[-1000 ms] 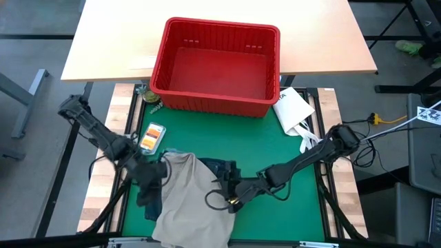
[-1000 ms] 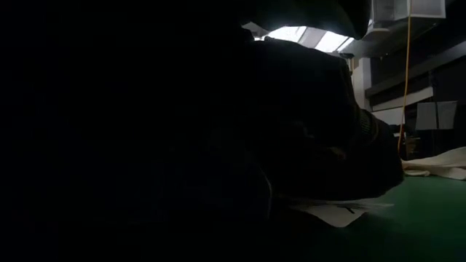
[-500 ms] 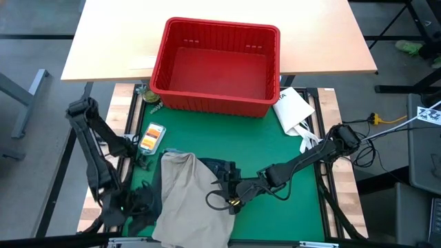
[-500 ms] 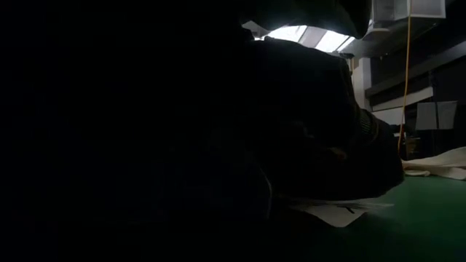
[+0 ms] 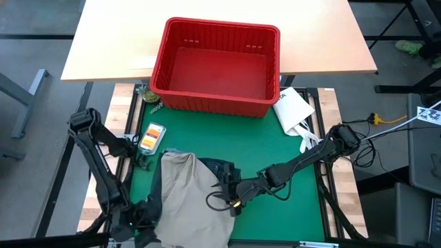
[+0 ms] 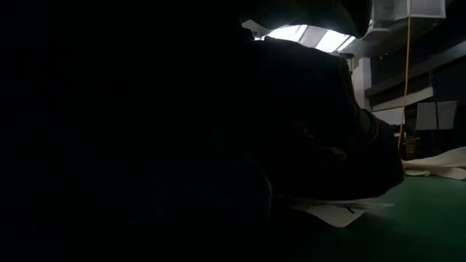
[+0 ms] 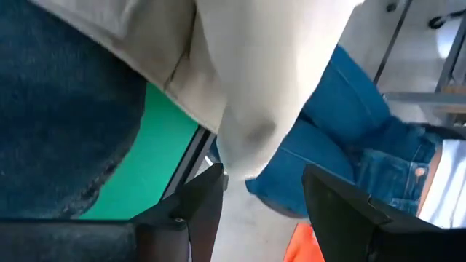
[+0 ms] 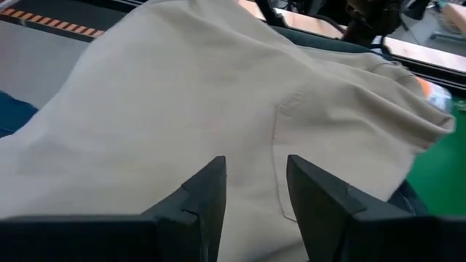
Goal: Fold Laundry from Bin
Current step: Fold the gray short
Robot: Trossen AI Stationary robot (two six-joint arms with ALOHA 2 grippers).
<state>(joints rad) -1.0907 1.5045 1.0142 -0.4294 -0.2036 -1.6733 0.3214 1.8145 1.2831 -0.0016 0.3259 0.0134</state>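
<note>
On the green surface (image 5: 275, 148), toward its near edge, lie the tan khaki trousers (image 5: 189, 196), spread flat, with dark blue denim jeans (image 5: 217, 167) showing from under their far right side and a dark garment edge along their left side. The right tool (image 5: 222, 189) rests low at the right edge of the khaki; in the right wrist view its two fingers (image 8: 207, 193) stand apart with only a narrow gap, just over the tan cloth (image 8: 182, 109), and no cloth is seen between them. The left tool (image 5: 141, 217) sits at the near left corner of the surface, beside the left edge of the trousers; in the left wrist view its fingers (image 7: 200, 204) stand well apart, with a fold of tan cloth (image 7: 255, 80) hanging just beyond them and denim (image 7: 349, 138) to either side, nothing pinched between.

Farther back, the red bin (image 5: 217, 65) stands across the seam between the green surface and a light wooden tabletop (image 5: 110, 41), holding no garments. A white packet (image 5: 293, 107) lies just right of the bin, and a small orange-and-white object (image 5: 152, 136) lies near its left front corner. The low view is almost wholly dark, blocked by something close.
</note>
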